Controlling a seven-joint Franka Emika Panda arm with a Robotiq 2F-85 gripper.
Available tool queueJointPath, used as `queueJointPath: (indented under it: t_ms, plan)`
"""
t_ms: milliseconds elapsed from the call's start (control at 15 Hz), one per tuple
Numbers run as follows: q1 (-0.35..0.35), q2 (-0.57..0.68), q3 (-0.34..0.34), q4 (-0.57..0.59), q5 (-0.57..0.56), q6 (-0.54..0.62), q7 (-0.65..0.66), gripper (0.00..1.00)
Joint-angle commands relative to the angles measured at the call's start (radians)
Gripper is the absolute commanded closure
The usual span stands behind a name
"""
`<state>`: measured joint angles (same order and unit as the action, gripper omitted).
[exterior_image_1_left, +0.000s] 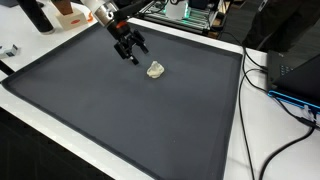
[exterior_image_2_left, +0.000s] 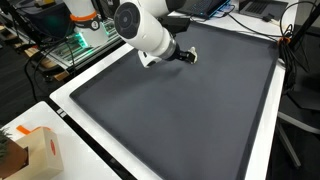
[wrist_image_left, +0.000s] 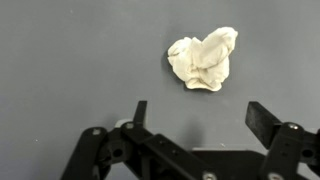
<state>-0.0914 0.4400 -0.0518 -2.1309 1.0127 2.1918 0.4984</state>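
Observation:
A crumpled whitish cloth or paper wad lies on the dark grey mat. An exterior view shows the same wad near the mat's far side. My gripper hovers over the mat with its jaws wide open and nothing between them; the wad lies just beyond the fingertips. From outside, the gripper hangs a short way to the left of the wad, apart from it. In an exterior view the wad is partly hidden, and part of it shows at the gripper's tip.
The mat lies on a white table. Black cables and a dark device sit at the right. An orange-and-white box stands at a corner, and electronics lie beyond the mat's far edge.

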Motion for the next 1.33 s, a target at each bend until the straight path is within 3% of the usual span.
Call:
queueJointPath:
  t_ms: [0, 800, 1000, 1267]
  plan:
    - [-0.002, 0.024, -0.019, 0.001, 0.034, -0.041, 0.002, 0.0]
    - [0.012, 0.102, -0.042, 0.118, -0.028, -0.125, 0.069, 0.0]
    - [0.024, 0.133, -0.046, 0.192, -0.097, -0.171, 0.093, 0.0]
    - [0.062, 0.184, -0.049, 0.324, -0.279, -0.241, 0.147, 0.0]
